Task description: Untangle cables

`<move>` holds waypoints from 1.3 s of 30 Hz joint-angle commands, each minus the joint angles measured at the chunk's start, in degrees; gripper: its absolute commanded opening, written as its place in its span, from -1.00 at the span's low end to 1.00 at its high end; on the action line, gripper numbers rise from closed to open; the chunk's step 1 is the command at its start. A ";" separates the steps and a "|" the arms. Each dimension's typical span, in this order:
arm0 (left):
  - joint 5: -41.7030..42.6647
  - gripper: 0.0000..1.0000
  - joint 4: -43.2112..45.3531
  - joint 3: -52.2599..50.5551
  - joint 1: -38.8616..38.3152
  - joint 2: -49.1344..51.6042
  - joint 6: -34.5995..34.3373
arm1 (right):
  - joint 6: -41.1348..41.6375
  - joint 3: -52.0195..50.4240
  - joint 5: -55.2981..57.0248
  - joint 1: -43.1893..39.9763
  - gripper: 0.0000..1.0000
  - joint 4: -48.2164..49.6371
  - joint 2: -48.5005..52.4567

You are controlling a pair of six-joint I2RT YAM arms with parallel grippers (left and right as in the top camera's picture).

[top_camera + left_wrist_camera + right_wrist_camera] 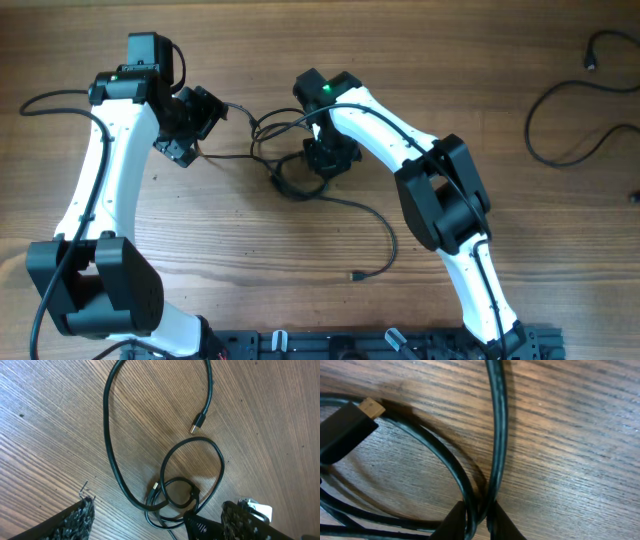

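Cables (496,435) between right tool (479,521) jaws

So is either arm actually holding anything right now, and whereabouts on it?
The right fingers pinch the cables mid-length, where two strands cross, away from the plug. The left fingers are open, holding nothing.

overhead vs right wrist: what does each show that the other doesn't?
Overhead only: the left arm, a separate cable lying far right, a loose plug end. Right wrist only: a gold plug tip close up, two strands meeting between the fingertips of the right end effector. Both: the cables on the wooden table.
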 commanded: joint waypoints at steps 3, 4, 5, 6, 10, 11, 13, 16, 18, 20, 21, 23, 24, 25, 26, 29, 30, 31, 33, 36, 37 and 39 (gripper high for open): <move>0.50 0.66 0.00 0.22 -0.02 0.22 -0.50 | 0.22 -2.75 2.19 0.00 -0.91 1.95 0.79; 0.48 0.67 -0.02 0.22 -0.02 0.22 -0.48 | 0.04 -1.75 2.16 -0.11 -0.92 1.46 0.48; 0.50 0.67 -0.02 0.22 -0.02 0.26 -0.50 | -0.85 -0.33 2.12 -0.33 -0.91 1.05 -0.31; 0.52 0.75 -0.02 0.22 -0.02 0.26 -0.50 | -1.64 2.27 1.60 -0.87 -0.91 -0.33 -2.40; 1.68 0.84 0.00 0.22 -1.14 0.26 -0.02 | -7.89 9.01 -4.04 -2.73 -0.91 -3.06 -12.22; 3.93 0.87 0.42 0.22 -1.84 0.26 2.99 | -8.66 9.42 -4.24 -3.10 -0.92 -2.80 -16.44; 6.25 0.88 1.27 0.22 -2.86 0.26 7.98 | -8.79 9.42 -4.20 -4.00 -0.91 -2.25 -22.49; 13.60 0.75 3.67 0.22 -3.78 0.26 16.55 | -8.59 9.42 -2.03 -7.67 -0.91 -0.92 -28.70; 20.94 0.72 6.14 0.22 -3.78 0.26 21.94 | -8.68 9.42 -5.07 -10.47 -0.91 -1.81 -28.85; 22.25 0.72 7.17 0.20 -3.93 0.26 22.51 | -9.22 9.42 -7.50 -11.74 -0.91 -2.16 -28.76; 23.41 0.72 7.56 0.20 -4.76 0.26 24.06 | -10.23 9.42 -8.13 -11.93 -0.91 -2.08 -28.76; 27.91 0.75 7.98 0.20 -6.84 0.26 31.93 | -10.23 9.42 -8.63 -11.93 -0.91 -2.14 -28.76; 27.96 0.75 8.17 0.20 -7.87 0.26 33.92 | -10.29 9.42 -9.92 -11.93 -0.92 -2.12 -28.76; 27.82 0.78 8.96 0.11 -8.70 0.39 34.75 | -10.73 9.44 -12.83 -12.17 -0.92 -2.03 -28.76; 27.78 0.79 10.05 0.11 -9.40 0.81 34.69 | -12.31 9.92 -15.74 -12.46 -0.92 -2.19 -28.87; 27.76 0.81 11.45 0.09 -10.16 2.64 34.25 | -17.81 15.45 -31.04 -13.86 -0.91 -2.86 -29.64; 27.76 0.80 11.63 0.09 -10.16 3.26 34.25 | -17.70 17.99 -35.74 -14.53 -0.91 -2.84 -30.10; 27.76 0.80 11.65 0.09 -10.16 3.69 34.21 | -17.51 20.33 -39.43 -15.13 -0.91 -3.06 -30.47; 27.71 0.79 11.65 0.07 -10.16 4.22 34.05 | -10.49 22.73 -42.93 -16.04 -0.92 -3.28 -31.76; 27.71 0.79 11.80 0.07 -10.16 4.48 34.05 | -4.74 22.71 -41.79 -16.33 -0.91 -5.97 -32.09; 27.71 0.78 11.80 0.07 -10.16 4.48 34.05 | -4.15 22.71 -39.08 -16.33 -0.91 -7.32 -32.09; 26.99 0.78 11.82 0.07 -10.16 4.48 34.03 | -4.17 22.67 -36.11 -16.31 -0.91 -10.75 -32.09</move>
